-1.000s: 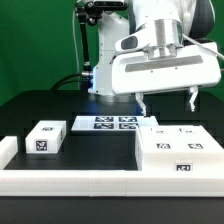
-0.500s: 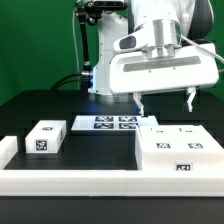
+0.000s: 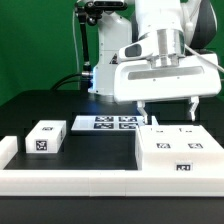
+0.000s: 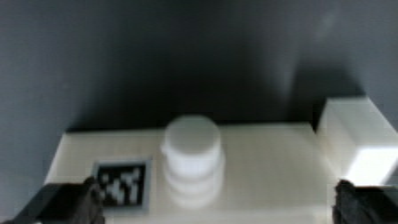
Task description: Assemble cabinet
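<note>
The small white plastic block (image 3: pixel 45 137), tagged on its top and front faces, sits on the black desk (image 3: pixel 30 110) near the front-left corner, just behind the low white rail (image 3: pixel 70 180) that runs along the front edge. The marker board (image 3: pixel 105 123) lies flat at mid-desk, further back than the block and apart from it.

The cabinet (image 3: pixel 180 150), a large white plastic box with square black-and-white tags on its top and front faces, occupies the front-right corner, and its front face meets the rail. The gripper (image 3: pixel 168 112) hangs at the rear edge of the cabinet top. Its two fingers (image 3: pixel 145 109) point down, spread wide, with nothing held between them.

The exterior view shows the full layout but little detail of the cabinet top. The wrist view shows that top (image 4: pixel 267 160), with a dark area beyond. A short round white peg (image 4: pixel 191 150) stands upright on it, just beside a tag (image 4: pixel 121 183), with a raised white part (image 4: pixel 365 140) at one side. Both dark fingertips (image 4: pixel 63 203) appear at the picture's corners, far apart and clear of the peg. Whether the tips touch the surface cannot be determined.
</note>
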{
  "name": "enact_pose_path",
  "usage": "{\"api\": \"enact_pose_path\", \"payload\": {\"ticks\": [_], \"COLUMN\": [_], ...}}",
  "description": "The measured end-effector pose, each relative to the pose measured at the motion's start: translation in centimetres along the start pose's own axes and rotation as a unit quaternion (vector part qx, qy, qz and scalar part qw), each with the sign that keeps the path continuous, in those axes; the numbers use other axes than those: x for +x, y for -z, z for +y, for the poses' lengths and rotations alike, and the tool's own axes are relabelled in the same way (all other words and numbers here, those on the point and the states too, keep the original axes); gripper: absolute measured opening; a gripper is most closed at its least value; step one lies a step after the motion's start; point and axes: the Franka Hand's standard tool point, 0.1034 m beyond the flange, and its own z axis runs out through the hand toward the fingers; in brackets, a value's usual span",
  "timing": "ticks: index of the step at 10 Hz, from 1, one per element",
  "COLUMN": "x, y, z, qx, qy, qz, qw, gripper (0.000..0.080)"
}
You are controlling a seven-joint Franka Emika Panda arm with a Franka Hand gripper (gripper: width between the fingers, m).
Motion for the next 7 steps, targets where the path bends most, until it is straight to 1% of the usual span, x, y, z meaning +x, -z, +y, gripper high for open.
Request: {"api": "enact_pose_path", "payload": {"ticks": [2, 4, 6, 7], "x": [-1.2, -1.7, -1.3, -0.6], "y": [-1.0, -1.4, -1.7, -1.8], "z": [-0.4, 0.2, 0.4, 0.5], "qx": [0.002, 0.000, 0.000, -0.001], "qy": [0.009, 0.007, 0.003, 0.001], "qz": [-0.013, -0.021, -0.021, -0.017], "qw": [1.000, 1.000, 1.000, 1.000], "gripper": [0.0649, 0.0649, 0.0649, 0.0649]}}
